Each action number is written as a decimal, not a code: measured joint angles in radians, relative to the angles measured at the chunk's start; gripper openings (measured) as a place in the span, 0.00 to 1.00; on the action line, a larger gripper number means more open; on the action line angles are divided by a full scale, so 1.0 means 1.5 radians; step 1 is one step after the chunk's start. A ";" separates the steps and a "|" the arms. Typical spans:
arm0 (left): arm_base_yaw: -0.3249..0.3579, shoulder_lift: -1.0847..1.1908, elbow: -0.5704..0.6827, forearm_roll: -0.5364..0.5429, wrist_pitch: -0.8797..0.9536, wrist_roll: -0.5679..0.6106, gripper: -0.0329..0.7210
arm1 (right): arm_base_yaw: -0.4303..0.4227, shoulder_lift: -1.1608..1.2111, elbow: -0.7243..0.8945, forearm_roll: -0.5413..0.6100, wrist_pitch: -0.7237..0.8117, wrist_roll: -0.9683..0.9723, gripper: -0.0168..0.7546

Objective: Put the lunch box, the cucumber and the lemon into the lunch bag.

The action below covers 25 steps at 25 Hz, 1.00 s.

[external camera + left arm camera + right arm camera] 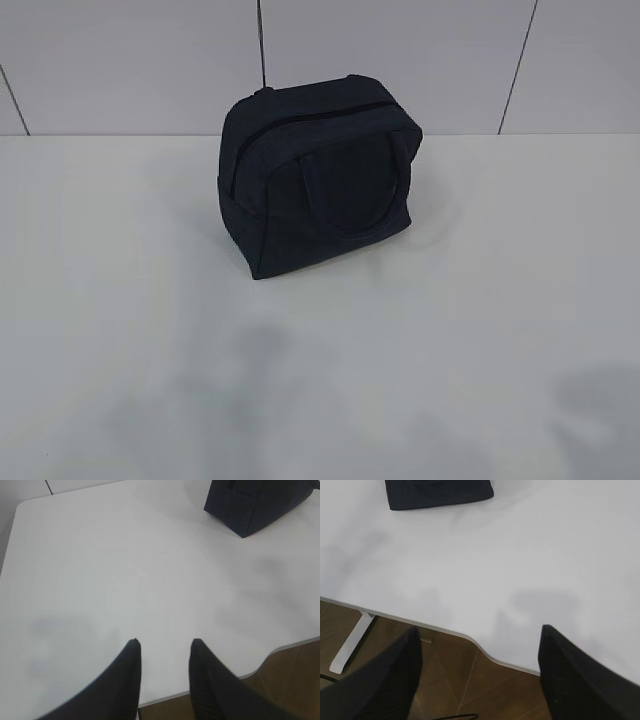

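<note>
The dark navy lunch bag [318,180] stands on the white table toward the back, zipped along its top, a loop handle lying against its front. Its corner shows in the left wrist view [255,502] and its base in the right wrist view [439,492]. The lunch box, the cucumber and the lemon are out of view. My left gripper [164,642] hovers partly open over bare table near the front edge, nothing between its fingers. My right gripper [480,630] is open wide over the table's front edge, also empty. Neither gripper appears in the exterior view.
The white table [120,300] ends in a curved front edge [485,655], with brown floor [460,680] and a white table leg [350,645] below. A tiled wall [130,60] rises behind the bag.
</note>
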 joint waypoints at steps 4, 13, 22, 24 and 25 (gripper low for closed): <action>0.000 0.000 0.000 0.000 0.000 0.000 0.36 | 0.000 0.000 0.000 0.000 0.000 0.000 0.72; 0.000 0.000 0.000 0.000 0.000 0.000 0.36 | 0.000 0.000 0.000 0.000 0.000 0.000 0.72; 0.000 0.000 0.000 0.000 0.000 0.000 0.36 | 0.000 0.000 0.000 0.000 0.000 0.000 0.72; 0.000 0.000 0.000 0.000 0.000 0.000 0.36 | 0.000 0.000 0.000 0.000 0.000 0.000 0.72; 0.000 0.000 0.000 0.000 0.000 0.000 0.36 | 0.000 0.000 0.000 0.000 0.000 0.000 0.72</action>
